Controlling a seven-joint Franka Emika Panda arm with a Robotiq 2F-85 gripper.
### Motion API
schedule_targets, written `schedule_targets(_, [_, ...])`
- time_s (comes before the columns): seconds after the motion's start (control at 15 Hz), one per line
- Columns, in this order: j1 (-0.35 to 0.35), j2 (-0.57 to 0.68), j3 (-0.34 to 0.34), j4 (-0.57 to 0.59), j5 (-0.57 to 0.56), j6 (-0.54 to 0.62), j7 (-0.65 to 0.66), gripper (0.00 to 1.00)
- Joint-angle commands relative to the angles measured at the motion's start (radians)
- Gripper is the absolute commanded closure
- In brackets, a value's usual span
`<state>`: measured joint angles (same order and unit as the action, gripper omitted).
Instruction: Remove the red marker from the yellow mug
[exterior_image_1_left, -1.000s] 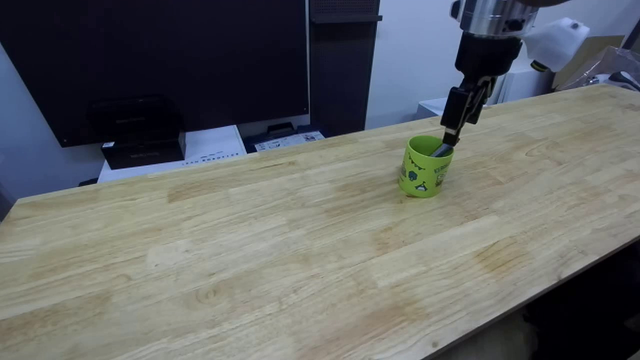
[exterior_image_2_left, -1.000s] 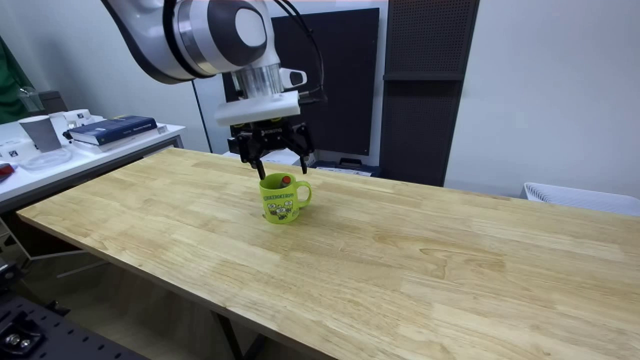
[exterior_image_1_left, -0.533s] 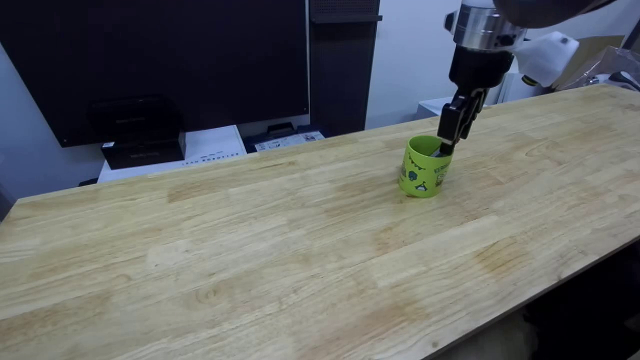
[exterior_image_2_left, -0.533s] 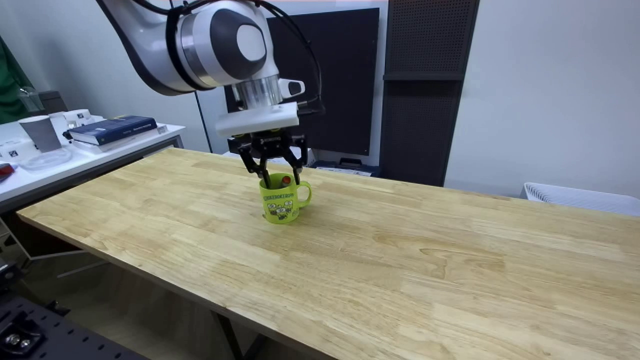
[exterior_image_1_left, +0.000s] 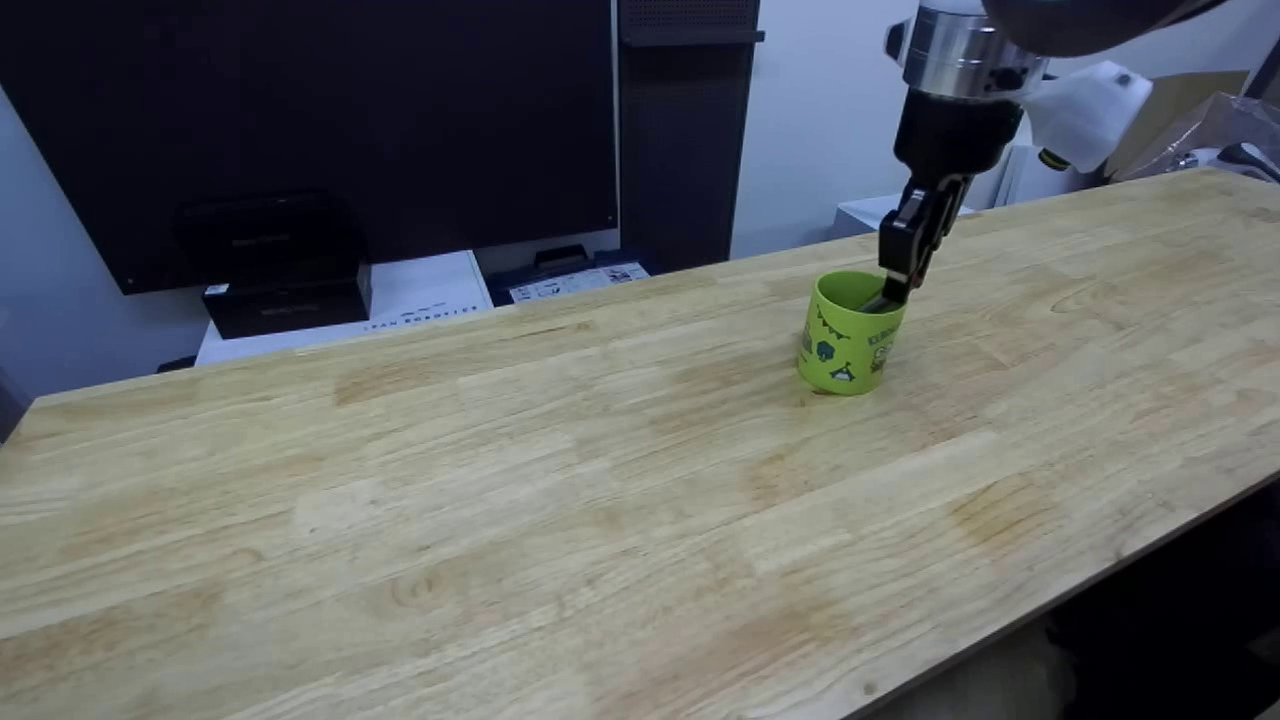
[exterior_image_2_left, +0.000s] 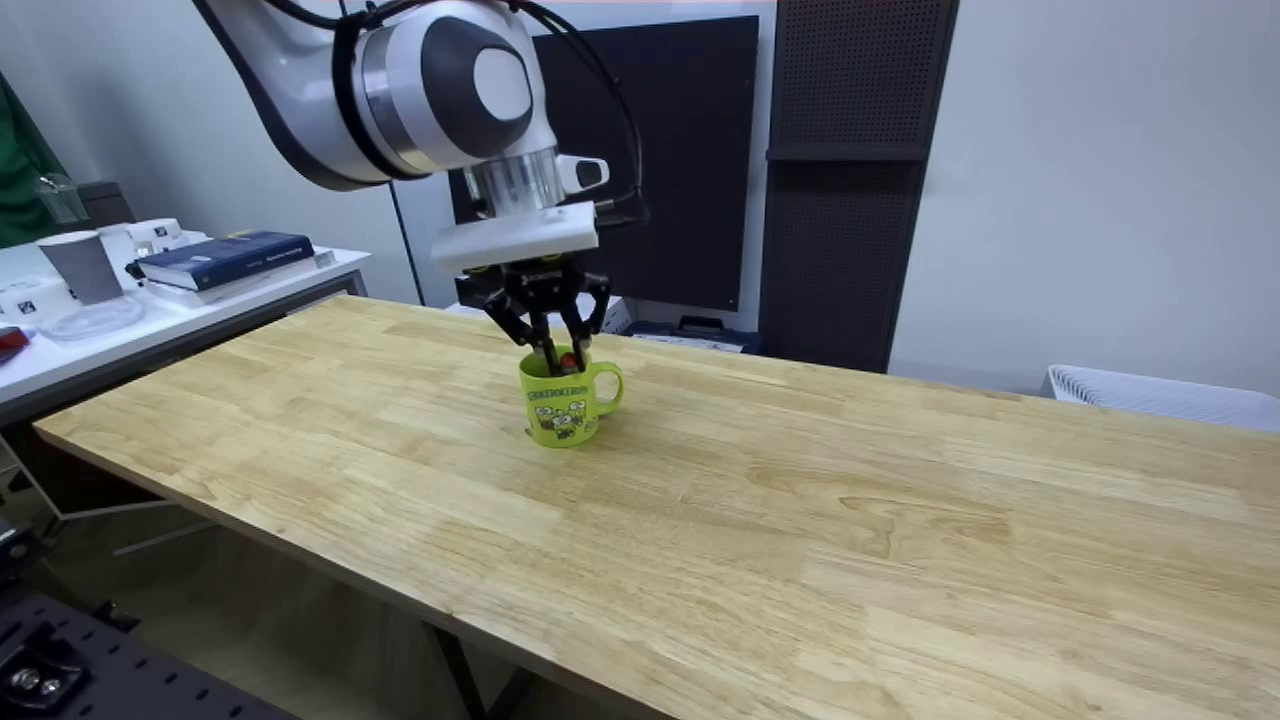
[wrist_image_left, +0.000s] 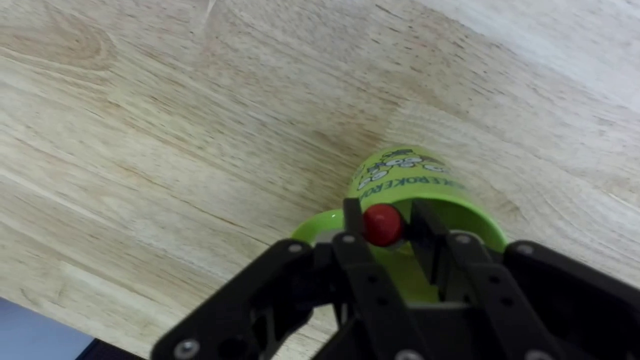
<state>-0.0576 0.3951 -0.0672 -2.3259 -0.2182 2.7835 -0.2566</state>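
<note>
Yellow mug (exterior_image_2_left: 560, 408): lime in tone, cylindrical, upright on the pale wooden desk (exterior_image_2_left: 800, 520), nearer the far edge than the near one in both exterior views. Wall printed with cartoon faces and dark lettering; loop handle (exterior_image_2_left: 617, 388) at one side.

Red marker (wrist_image_left: 383, 225): inside the mug, leaning. Rounded red end uppermost, at the mouth; grey barrel (exterior_image_1_left: 876, 304) slanting down into the mug in an exterior view; lower length hidden by the wall.

Tool (wrist_image_left: 385, 215): black, two-fingered, pointing down, tips at the mug's mouth. Fingers (wrist_image_left: 353, 217) partly drawn together, one on each side of the marker's red end; whether both press on it cannot be told.

Arm (exterior_image_2_left: 470, 90): white and dark grey, above the desk, bearing the tool.

Surroundings: dark blue book (exterior_image_2_left: 240, 255) lying on a paler one, and grey cup (exterior_image_2_left: 82, 268), upright, all on a white counter (exterior_image_2_left: 165, 318); black box (exterior_image_1_left: 290, 305) resting on a white box (exterior_image_1_left: 425, 280), before a dark panel (exterior_image_1_left: 320, 120).
</note>
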Motion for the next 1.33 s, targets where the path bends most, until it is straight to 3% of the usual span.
schedule_targets(0.0, [0.021, -0.006, -0.018, 0.002, -0.027, 0.012, 0.041, 0.93])
schedule_targets(0.47, [0.042, -0.176, 0.0, -0.045, -0.046, -0.07, 0.019, 0.95])
schedule_targets(0.73, [0.069, -0.305, -0.016, -0.074, -0.134, -0.128, 0.076, 0.94])
schedule_targets(0.87, [0.07, -0.371, -0.021, -0.093, -0.235, -0.121, 0.13, 0.94])
schedule_targets(1.27, [0.001, -0.478, -0.017, -0.078, -0.769, -0.174, 0.552, 0.94])
